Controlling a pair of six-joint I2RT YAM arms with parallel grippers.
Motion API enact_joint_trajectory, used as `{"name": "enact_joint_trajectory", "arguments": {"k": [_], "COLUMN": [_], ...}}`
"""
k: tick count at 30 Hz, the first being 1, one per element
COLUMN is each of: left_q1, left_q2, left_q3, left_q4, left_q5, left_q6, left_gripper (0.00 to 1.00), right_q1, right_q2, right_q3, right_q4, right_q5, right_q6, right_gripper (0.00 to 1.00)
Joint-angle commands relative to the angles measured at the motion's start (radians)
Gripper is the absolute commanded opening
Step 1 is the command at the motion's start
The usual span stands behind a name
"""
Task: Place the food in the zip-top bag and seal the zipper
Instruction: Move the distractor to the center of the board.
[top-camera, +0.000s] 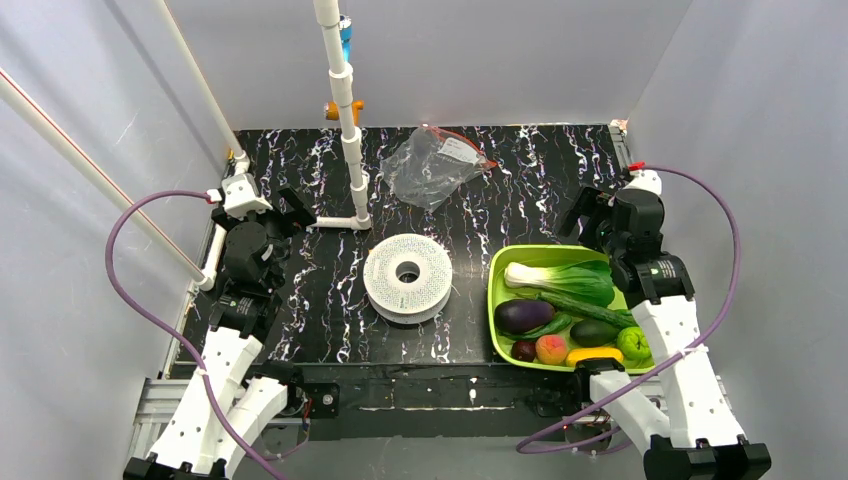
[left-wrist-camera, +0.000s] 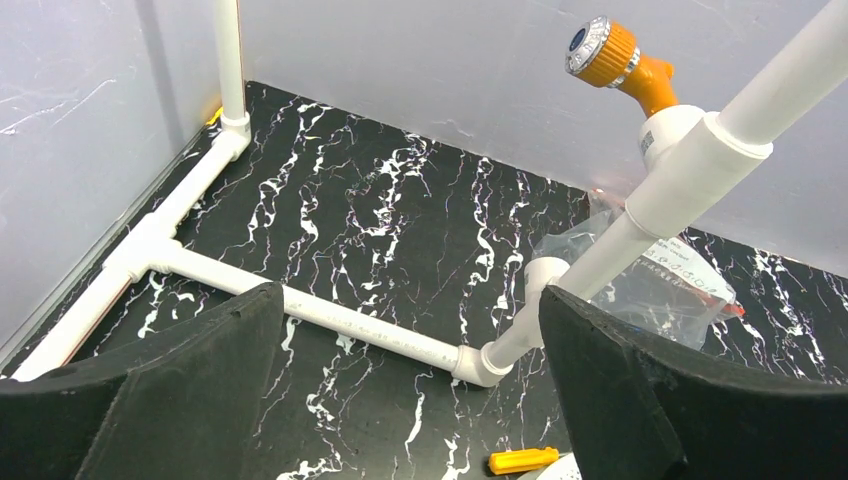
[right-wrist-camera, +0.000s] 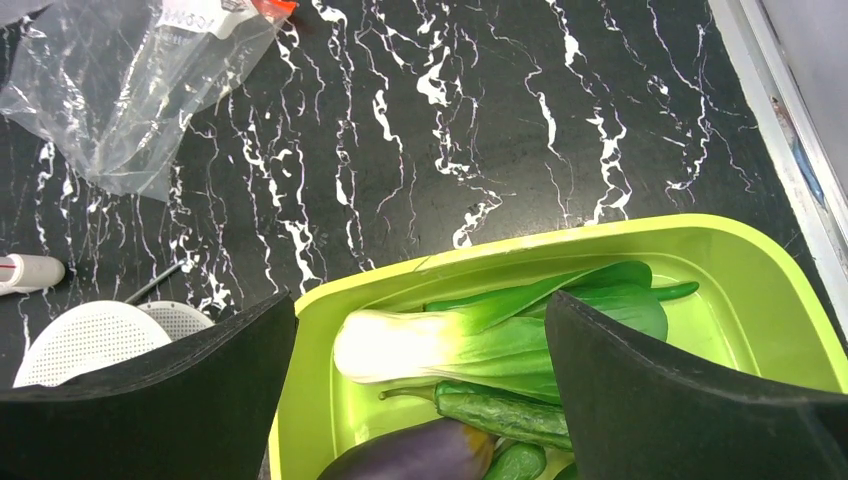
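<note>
Seen from my remote station: a bare stretch of table (top-camera: 520, 190) gives free passage between the green tray (top-camera: 540, 250) at the near right edge and the zip-top bag (top-camera: 430, 165) by the far edge. The white spool (top-camera: 385, 275) blocks the middle. A white pipe upright (top-camera: 345, 110) and its floor rail (top-camera: 338, 222) stand between my left gripper (top-camera: 290, 210) and the bag. My right gripper (top-camera: 590, 212), jaws spread wide, hangs over the tray's far rim.

**Colours on your table**

You have a black table (top-camera: 300, 320) veined with white marbling. The tray (right-wrist-camera: 600, 233) is lime green. In it, the bok choy (top-camera: 560, 280) runs from a white stem to green leaves, the eggplant (top-camera: 523, 316) is purple, the peach (top-camera: 551, 348) orange-pink and the plum (top-camera: 524, 350) dark red. Your zip-top bag (top-camera: 430, 170) is clear, its zipper (right-wrist-camera: 272, 8) red-orange and its label (right-wrist-camera: 195, 15) white. The spool (top-camera: 407, 277) is white and finely dotted, and the cables (top-camera: 130, 300) are purple.
</note>
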Motion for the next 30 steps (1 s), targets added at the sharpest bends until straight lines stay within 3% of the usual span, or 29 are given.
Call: {"name": "enact_joint_trajectory", "arguments": {"k": [1,14,20,25,30], "left_q1": [-0.012,-0.055,-0.221,-0.233,-0.233], "left_q2": [-0.001,0.015,0.045,0.047,-0.113], "left_q3": [0.039,0.046,0.092,0.088,0.010], "left_q4": [0.002,-0.012,-0.156,-0.471,-0.520], "left_q5": [-0.013,-0.013,-0.103,0.057,0.360], "left_q6": [-0.003,0.013,-0.003,-0.235,-0.259], "left_gripper": [0.99,0.99,0.99,0.99,1.00], "right_q1": [0.005,0.005,0.005,0.004,0.005], "right_q2": [-0.050,-0.102,-0.099,-0.122,-0.148], "right_q3": [0.009,-0.003,0.009,-0.026,-0.057], "right_q4": [0.049,0.058,0.049,0.061,0.080], "right_q5": [0.002,-0.016,-0.083,-0.111,-0.136], "right_q6": [-0.008,-0.031,-0.036,-0.048,-0.055], "right_gripper": [1.00,1.00,1.00,1.00,1.00]}}
